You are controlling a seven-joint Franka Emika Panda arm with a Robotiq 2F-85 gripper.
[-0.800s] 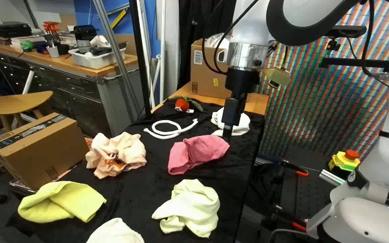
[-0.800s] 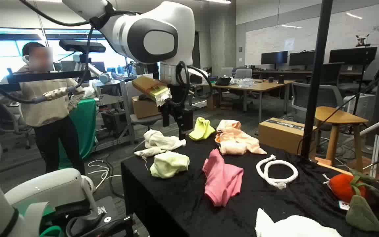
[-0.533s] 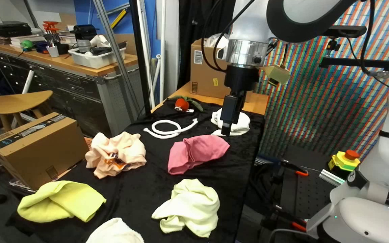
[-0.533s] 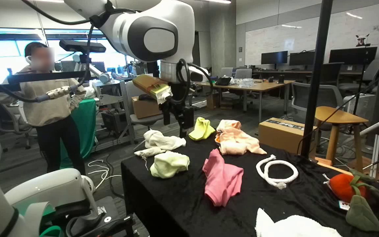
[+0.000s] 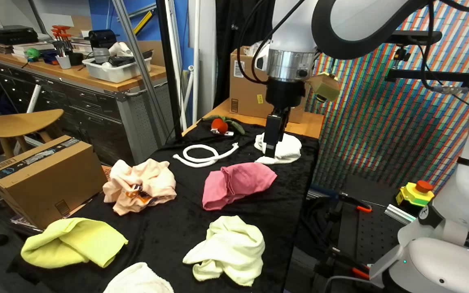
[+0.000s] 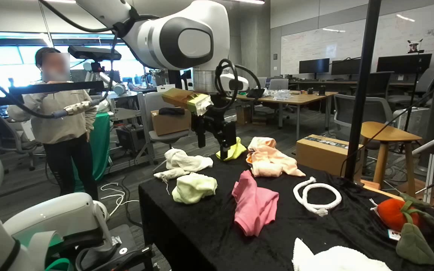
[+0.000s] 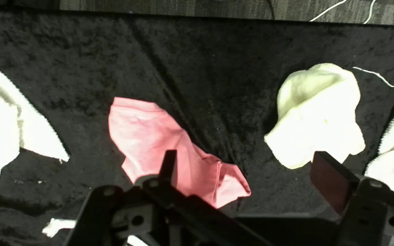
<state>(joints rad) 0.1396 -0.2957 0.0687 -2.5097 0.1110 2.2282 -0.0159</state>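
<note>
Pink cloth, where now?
In an exterior view, the pink cloth lies below and right of centre on the black tablecloth, between the pale green cloth to its left and the coiled white rope to its right.

A: In an exterior view, where do we find the folded pink fabric cloth (image 5: 238, 185)?

B: Midway along the black velvet-covered table (image 5: 161, 240). Left of the cloth we have the crumpled peach fabric cloth (image 5: 143, 183), and left of that the brown cardboard box (image 5: 51, 187).

A: And behind it?

B: Back left, we see the looped white rope (image 5: 220, 156), with the round red-and-green plush (image 5: 219, 125) behind that; back right, the bunched white towel (image 5: 290, 147).

A: What do we have in front?

B: Straight before it, the crumpled pale yellow-green cloth (image 5: 232, 250); well to that one's left, the folded lime-yellow cloth (image 5: 75, 244). Between those two, nearest our viewpoint, lies the white terry cloth (image 5: 140, 280).
</note>
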